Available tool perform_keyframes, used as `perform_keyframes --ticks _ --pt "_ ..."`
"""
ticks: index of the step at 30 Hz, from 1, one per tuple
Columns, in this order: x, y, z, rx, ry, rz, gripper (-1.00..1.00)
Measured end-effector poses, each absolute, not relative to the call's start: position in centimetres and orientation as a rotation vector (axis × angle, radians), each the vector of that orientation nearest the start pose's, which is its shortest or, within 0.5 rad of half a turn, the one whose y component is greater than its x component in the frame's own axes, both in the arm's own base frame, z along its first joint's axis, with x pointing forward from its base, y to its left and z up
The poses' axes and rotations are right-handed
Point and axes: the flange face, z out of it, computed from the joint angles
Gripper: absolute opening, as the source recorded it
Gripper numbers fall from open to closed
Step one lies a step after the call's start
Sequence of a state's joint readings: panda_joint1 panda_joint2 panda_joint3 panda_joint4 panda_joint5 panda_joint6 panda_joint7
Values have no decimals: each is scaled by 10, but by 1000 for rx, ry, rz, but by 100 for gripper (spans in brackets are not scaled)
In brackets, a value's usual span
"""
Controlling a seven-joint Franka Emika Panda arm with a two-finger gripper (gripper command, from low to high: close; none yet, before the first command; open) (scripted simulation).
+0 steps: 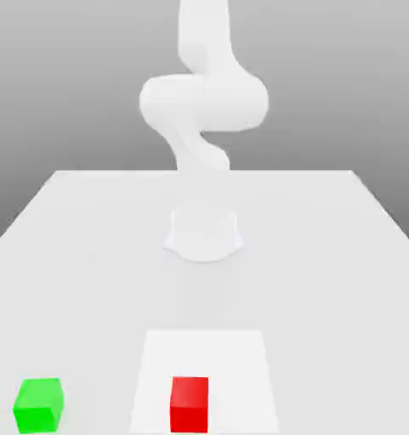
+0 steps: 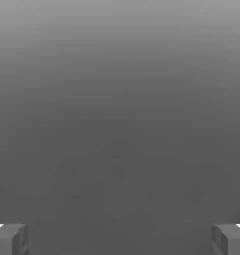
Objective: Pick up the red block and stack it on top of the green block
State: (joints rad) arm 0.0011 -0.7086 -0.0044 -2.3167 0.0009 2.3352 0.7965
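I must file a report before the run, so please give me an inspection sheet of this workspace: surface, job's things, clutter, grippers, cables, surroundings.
Surface: white table, flat, with a brighter white square patch near the front edge.
Job's things: red block stands on the patch; green block stands apart from it, toward the exterior view's left. Not stacked.
Clutter: nothing seen.
Grippers: gripper open, its fingertips wide apart with nothing between them.
Cables: nothing seen.
Surroundings: plain grey backdrop; white arm rises behind the table's middle.
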Motion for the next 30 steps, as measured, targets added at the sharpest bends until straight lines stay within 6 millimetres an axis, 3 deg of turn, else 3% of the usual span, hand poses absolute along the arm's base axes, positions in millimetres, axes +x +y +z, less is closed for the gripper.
perform_keyframes --ticks 6,13,18,24,29,30 --pt "448 -6 570 -2609 1105 -732 0" --pt "490 -11 439 -2729 1159 -475 0" --pt "497 -15 342 -2802 1196 -282 0" --pt "480 -19 228 -2877 1231 -41 0" --pt "477 -19 159 -2888 1236 -1 0" --pt "476 -19 149 -2888 1236 0 -100"
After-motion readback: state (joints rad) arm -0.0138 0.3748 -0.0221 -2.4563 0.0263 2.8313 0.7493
